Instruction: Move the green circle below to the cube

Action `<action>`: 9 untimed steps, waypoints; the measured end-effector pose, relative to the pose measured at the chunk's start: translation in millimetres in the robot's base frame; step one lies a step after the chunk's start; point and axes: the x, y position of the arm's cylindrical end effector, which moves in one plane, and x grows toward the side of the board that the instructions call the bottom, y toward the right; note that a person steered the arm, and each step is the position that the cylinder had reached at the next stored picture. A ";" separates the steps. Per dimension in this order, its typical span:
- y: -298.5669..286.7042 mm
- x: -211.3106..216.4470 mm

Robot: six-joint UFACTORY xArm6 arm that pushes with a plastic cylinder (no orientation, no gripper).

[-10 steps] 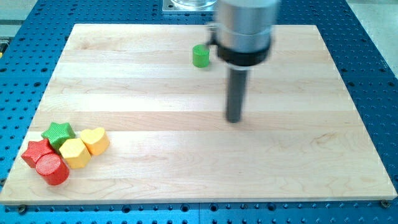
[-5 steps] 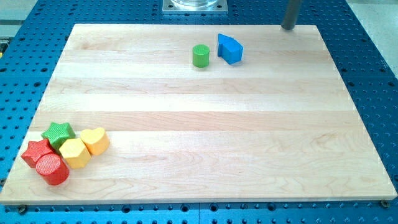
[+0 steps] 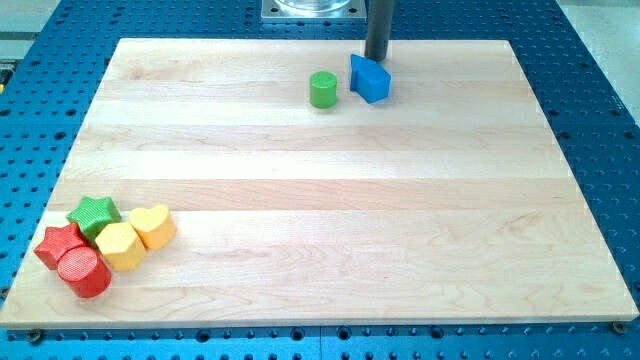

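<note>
The green circle (image 3: 322, 89) is a short green cylinder near the board's top middle. The blue cube (image 3: 369, 78) sits just to its right, a small gap between them. My rod comes down from the view's top edge, and my tip (image 3: 376, 60) is at the cube's top edge, directly above it and up and to the right of the green circle. Whether the tip touches the cube I cannot tell.
The wooden board (image 3: 320, 220) lies on a blue perforated table. At the bottom left a cluster holds a green star (image 3: 94, 214), a red star (image 3: 57, 245), a red cylinder (image 3: 84, 271), a yellow hexagon (image 3: 120, 246) and a yellow heart (image 3: 152, 225).
The rod went from the board's middle out to the top right edge, then moved left to just above the blue cube. No block has moved.
</note>
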 end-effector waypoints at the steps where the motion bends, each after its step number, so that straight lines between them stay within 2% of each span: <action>1: -56.8 4.2; 2: -90.8 4.2; 4: -89.1 13.6; 5: -90.3 66.7; 6: -91.2 92.0; 7: -52.4 85.2; 8: -44.4 77.6; 9: -47.9 90.7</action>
